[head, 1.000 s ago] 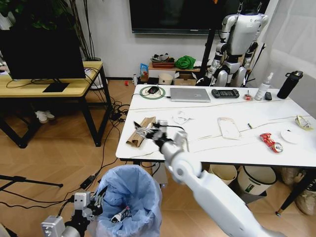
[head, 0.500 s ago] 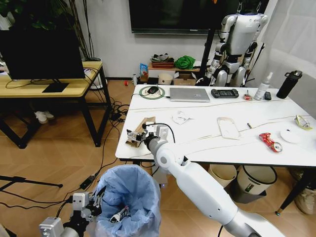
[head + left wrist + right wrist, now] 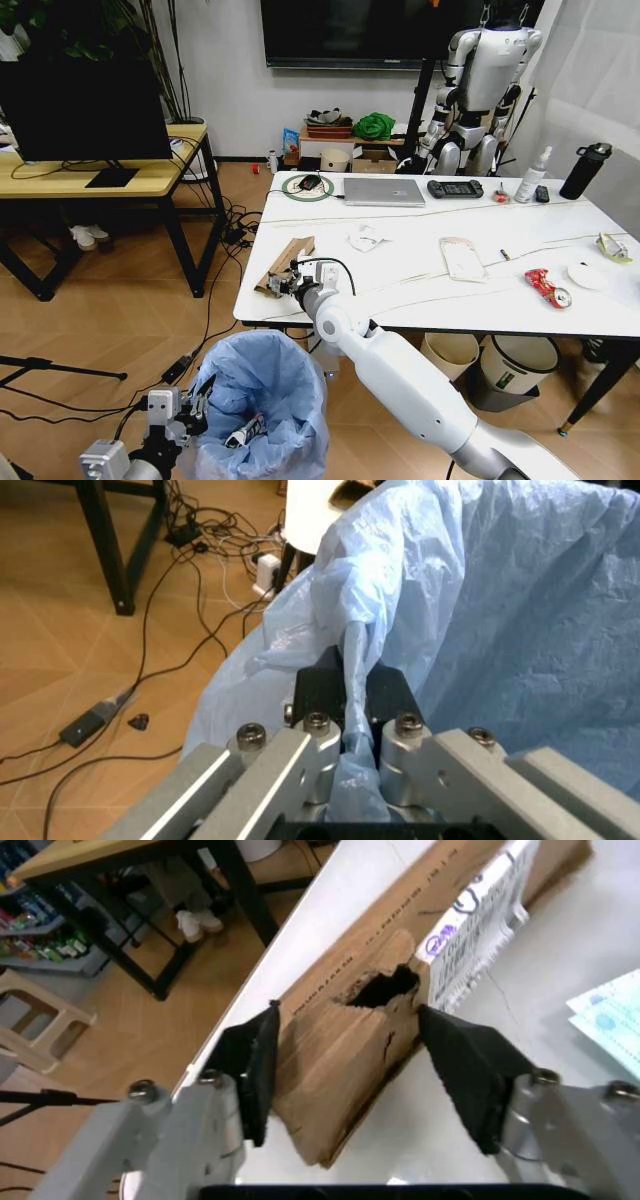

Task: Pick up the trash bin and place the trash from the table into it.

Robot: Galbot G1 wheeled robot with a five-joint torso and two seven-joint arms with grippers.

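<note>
The robot's right gripper [image 3: 283, 283] reaches over the near left corner of the marble-look table [image 3: 420, 300], its two black fingers [image 3: 462, 1065] spread wide on either side of a torn brown cardboard piece [image 3: 385, 1009] without clamping it. In the right wrist view the cardboard lies flat along the table's edge, a ragged hole in its middle and a white printed label at its far end; one finger stands just beside each long side, and whether either touches it cannot be told.

Below the table's edge, above the wooden floor, the left gripper [image 3: 350, 727] is clamped on a gathered fold of the light-blue plastic bag [image 3: 520, 615] that lines the trash bin [image 3: 262, 405]. The bin stands close in front of the robot, to the left of the right arm, its bag spilling over the rim; a small dark-and-white item lies inside.

Farther along the tabletop the rest of the trash is scattered: crumpled white paper [image 3: 366, 238] near the middle, a clear wrapper [image 3: 464, 259] to its right, a crushed red can [image 3: 548, 287] and a white lid [image 3: 587, 275] toward the right end. A closed laptop [image 3: 384, 191] and a black bottle [image 3: 585, 171] sit along the far side.
</note>
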